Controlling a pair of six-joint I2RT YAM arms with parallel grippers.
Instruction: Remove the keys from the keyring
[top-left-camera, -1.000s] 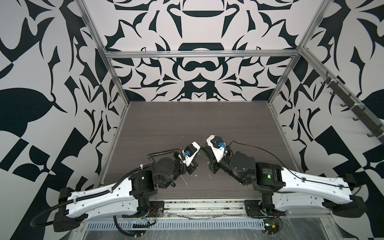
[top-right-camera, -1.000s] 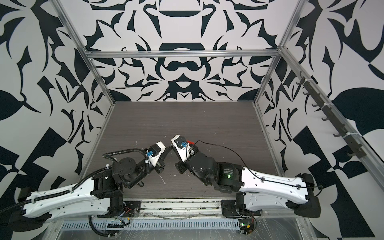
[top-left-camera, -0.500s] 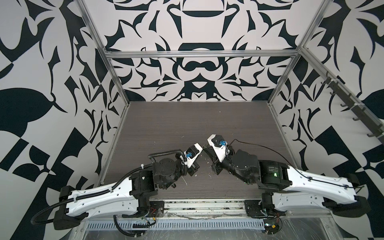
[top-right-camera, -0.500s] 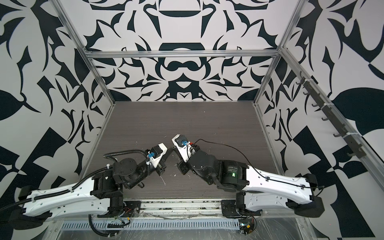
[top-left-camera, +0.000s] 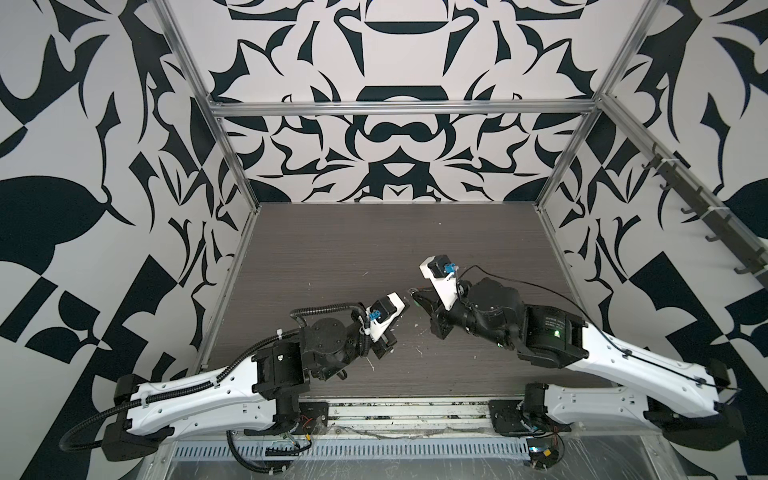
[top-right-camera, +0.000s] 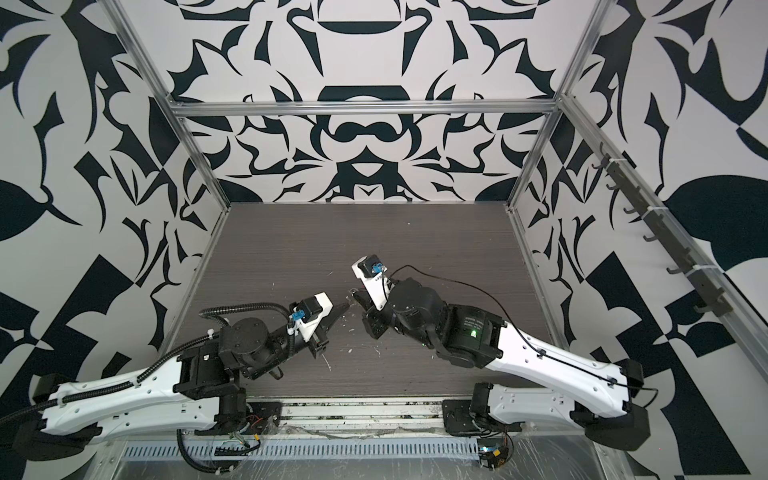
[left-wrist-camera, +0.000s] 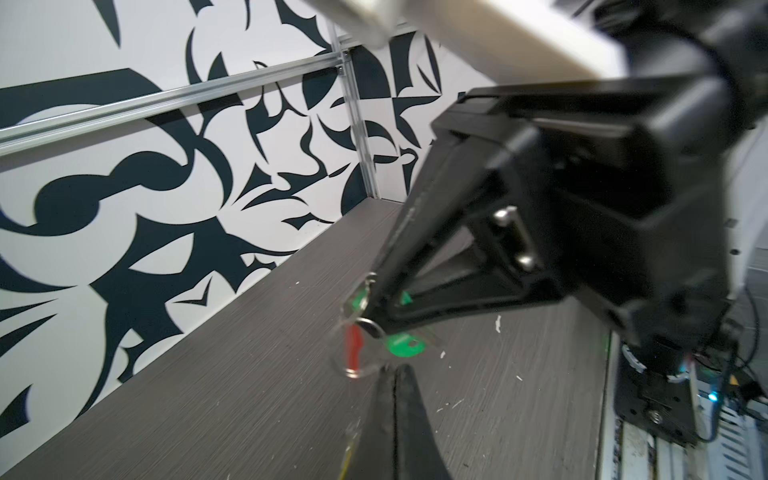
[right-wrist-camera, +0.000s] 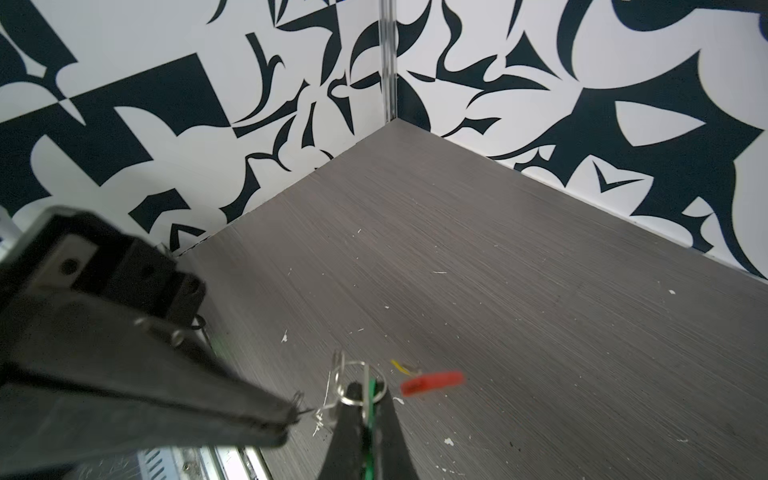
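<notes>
Both top views: my two arms met over the near middle of the table (top-left-camera: 374, 232). The left gripper (top-right-camera: 344, 308) and right gripper (top-right-camera: 354, 296) pointed tip to tip, just apart. The keyring and keys were too small to make out there. Against a second earlier, the right wrist had turned and drawn slightly back and the left had eased nearer, so the gap between the tips had widened.

Left wrist view: the right gripper was clamped on the green key (left-wrist-camera: 400, 345). The keyring (left-wrist-camera: 354, 341) hung from those tips, clear of the table and smeared by motion, with its red section blurred too. My left gripper's fingers (left-wrist-camera: 413, 428) were pressed together just below the hoop. I could not tell whether they pinched anything.

Right wrist view: the green key sat between the right gripper's fingers (right-wrist-camera: 349, 424), with thin wire loops around it. The red section lay close by, and a sliver of the yellow key (right-wrist-camera: 398, 365) was beside that. The left gripper's closed tip was just beside the loops.

I judged this as mid-pull on the green key, with neither key free yet. The next move needed the left gripper to get a firm hold on the hoop, so that the right could work the key round to the opening.
</notes>
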